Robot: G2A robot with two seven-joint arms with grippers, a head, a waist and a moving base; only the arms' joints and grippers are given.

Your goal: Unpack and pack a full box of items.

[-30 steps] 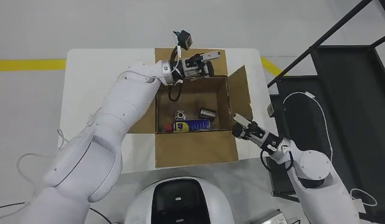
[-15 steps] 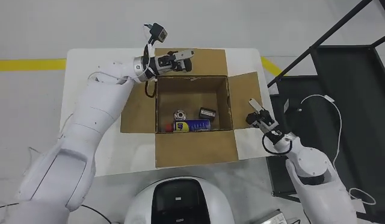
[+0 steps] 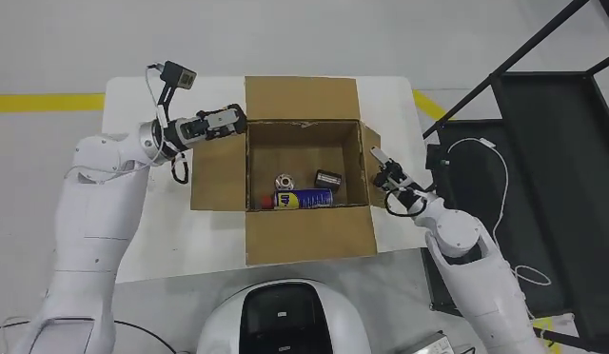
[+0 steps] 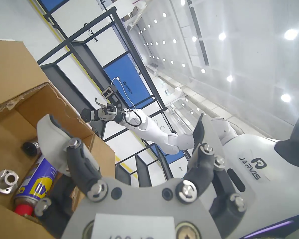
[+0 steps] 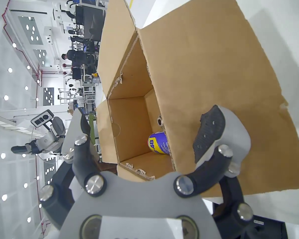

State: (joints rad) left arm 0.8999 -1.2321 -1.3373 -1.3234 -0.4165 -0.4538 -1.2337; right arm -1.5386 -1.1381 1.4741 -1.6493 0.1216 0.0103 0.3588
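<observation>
The brown box (image 3: 303, 97) stands open on the white table (image 3: 157, 226). Inside are a blue spray can (image 3: 304, 199), a metal part (image 3: 284, 180) and a black tube (image 3: 329, 178). The can lies sideways across the box, with its red cap toward the left gripper (image 3: 238, 120). That gripper and the right gripper (image 3: 381, 164), by the side flaps, are wide open and empty. The floor is grey.

Left end effector (image 3: 234, 119) leftward, off box (image 3: 304, 235).

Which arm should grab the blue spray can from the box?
Probably the right: the right gripper, open, hangs by the box wall nearest the spray can; the left gripper, also open, sits at the far corner.
</observation>
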